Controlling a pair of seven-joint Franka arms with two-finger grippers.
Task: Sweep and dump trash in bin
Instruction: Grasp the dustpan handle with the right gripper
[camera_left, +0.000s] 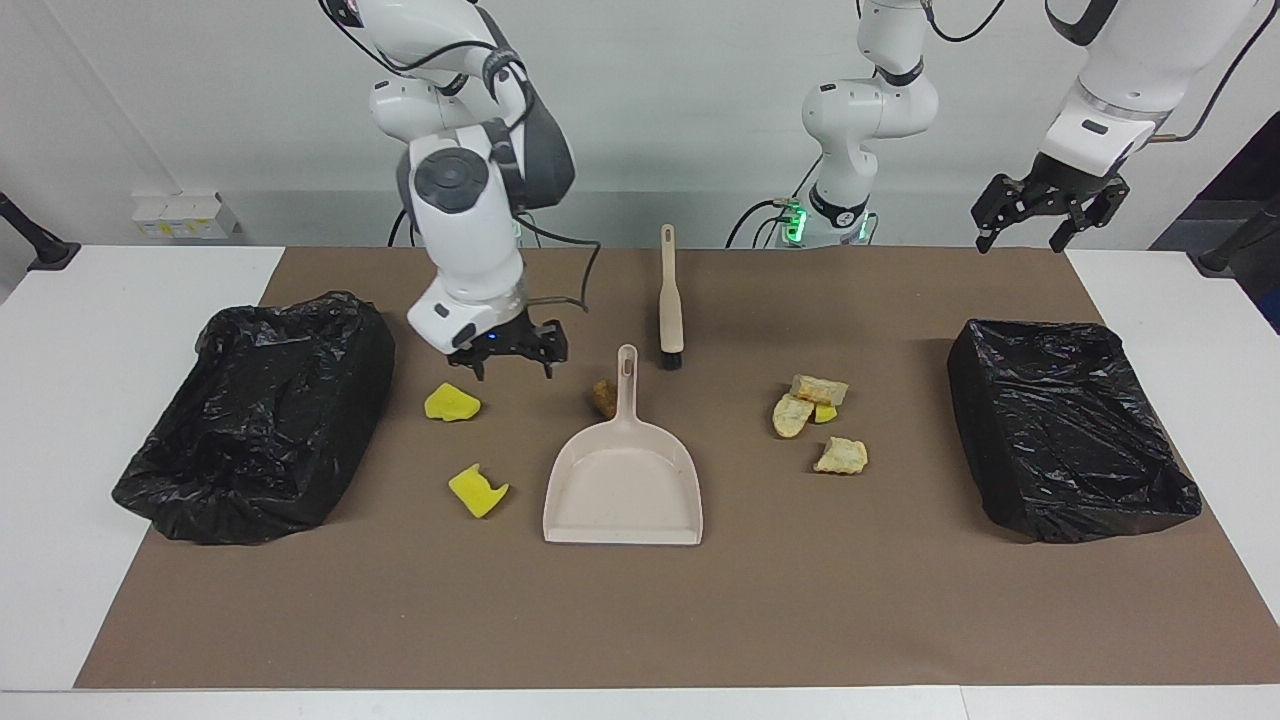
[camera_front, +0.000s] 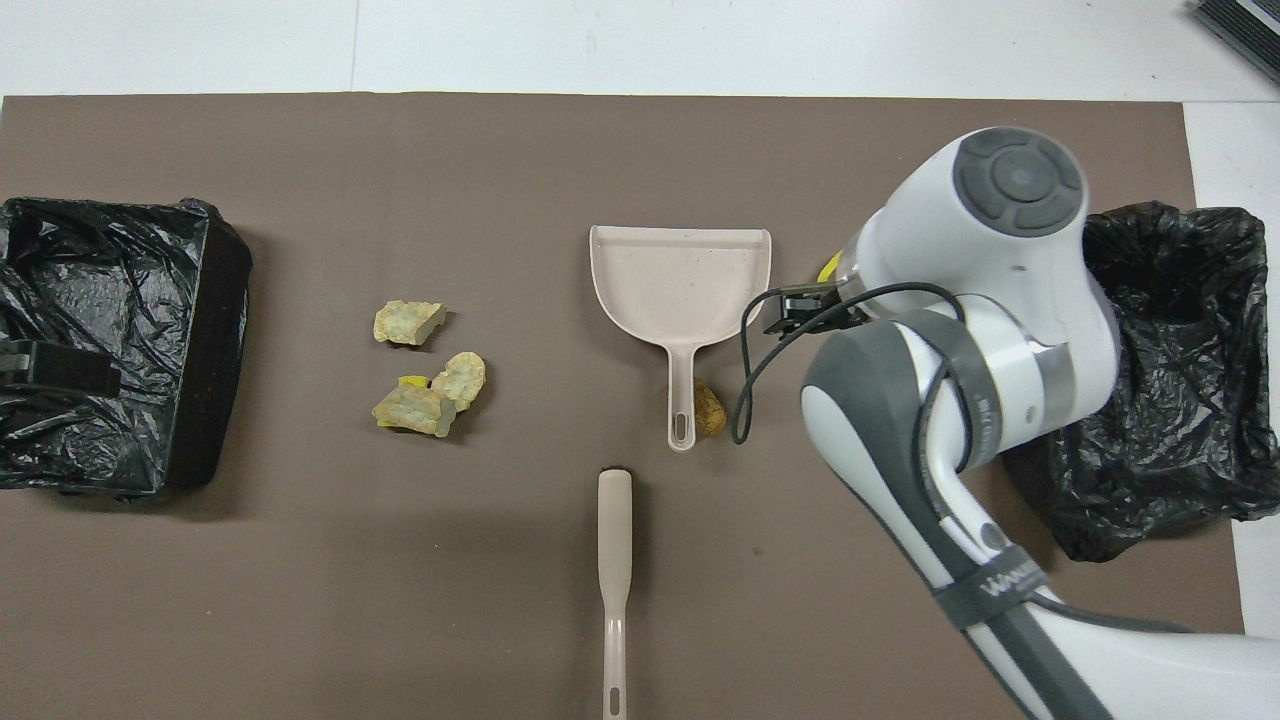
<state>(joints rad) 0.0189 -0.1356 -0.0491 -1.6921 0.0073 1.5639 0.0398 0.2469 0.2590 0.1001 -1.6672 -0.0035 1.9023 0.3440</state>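
hovering with jaws apart beside the dustpan (camera_left: 622, 490), the right gripper (camera_left: 508, 362) could knock the yellow sponge (camera_left: 452, 402) farther from the dustpan; left gripper (camera_left: 1045, 222) waits, jaws apart.

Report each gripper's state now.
Right gripper: open, empty, high over the yellow sponge piece.
Left gripper: open, empty, waiting above a black-lined bin.

trash: two yellow sponge scraps (camera_left: 452, 402) (camera_left: 477, 490) flat on mat | brown chunk (camera_left: 604, 397) touching dustpan handle (at its 9 o'clock) | tan-and-yellow cluster (camera_left: 808, 402), one chunk (camera_left: 841, 456) at its 5 o'clock
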